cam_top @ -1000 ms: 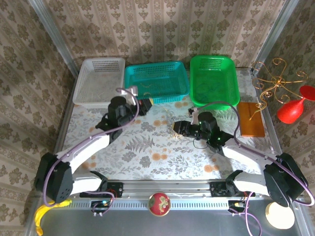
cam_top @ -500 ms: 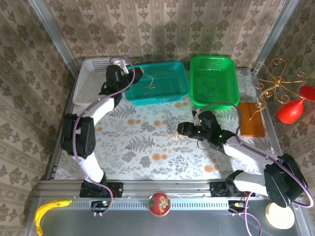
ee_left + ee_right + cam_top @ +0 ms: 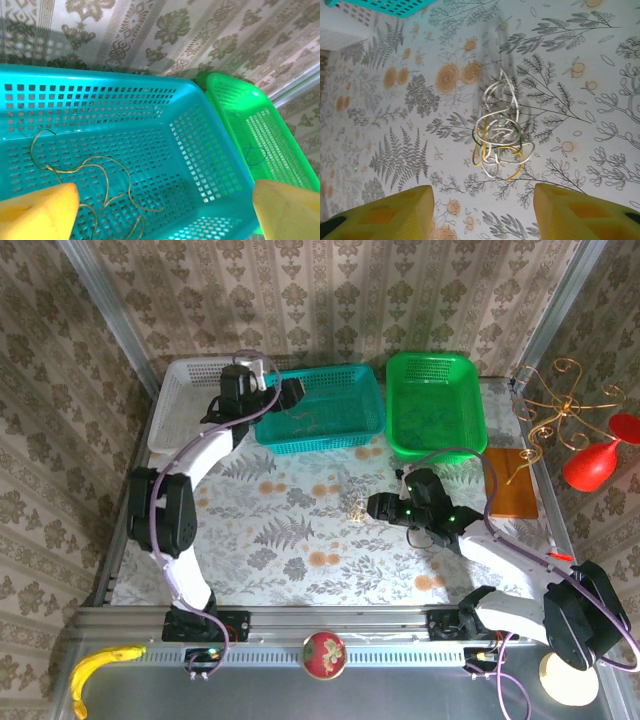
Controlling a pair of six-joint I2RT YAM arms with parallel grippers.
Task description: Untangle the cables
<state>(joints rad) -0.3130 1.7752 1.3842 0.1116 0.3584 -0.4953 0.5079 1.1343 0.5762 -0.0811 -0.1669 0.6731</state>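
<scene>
Our left gripper (image 3: pixel 162 212) has swung out over the teal basket (image 3: pixel 100 100) and just spread its fingers, so the olive-yellow cord (image 3: pixel 102 170) now lies loose inside: one strand sorted, we judge. The green basket (image 3: pixel 235 107) holds a dark bluish cord (image 3: pixel 254 155). The knotted clump (image 3: pixel 497 135) lies on the tablecloth (image 3: pixel 395 125) under our right gripper (image 3: pixel 482 210), jaws apart, holding nothing.
</scene>
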